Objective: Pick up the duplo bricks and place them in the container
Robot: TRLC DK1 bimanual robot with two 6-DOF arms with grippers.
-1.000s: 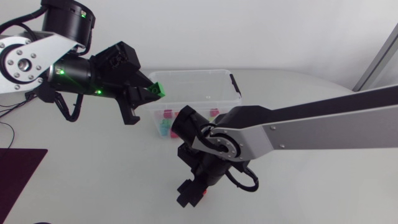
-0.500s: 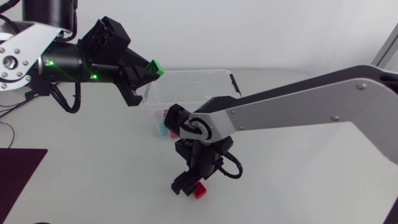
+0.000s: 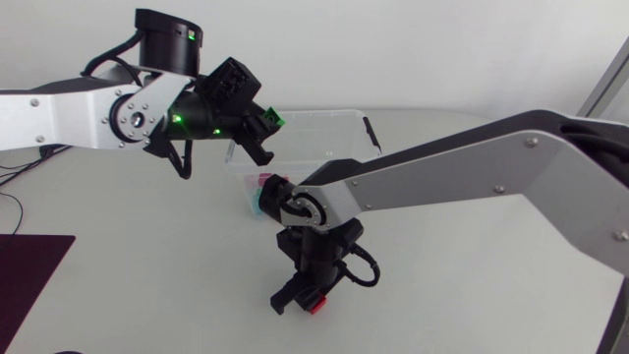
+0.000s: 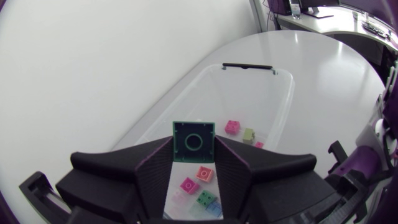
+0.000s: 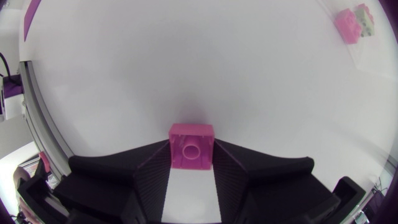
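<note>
While the left pincer (image 3: pixel 267 129) grips a green brick (image 4: pixel 193 140) near the container (image 3: pixel 324 115) and the right pincer (image 3: pixel 301 296) a pink brick (image 5: pixel 191 145), early release risks a miss.

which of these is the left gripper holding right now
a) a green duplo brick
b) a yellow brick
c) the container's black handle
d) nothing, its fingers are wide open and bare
a: in the left wrist view the left gripper has both fingers pressed against a green duplo brick, with the clear container below and ahead of it.
</note>
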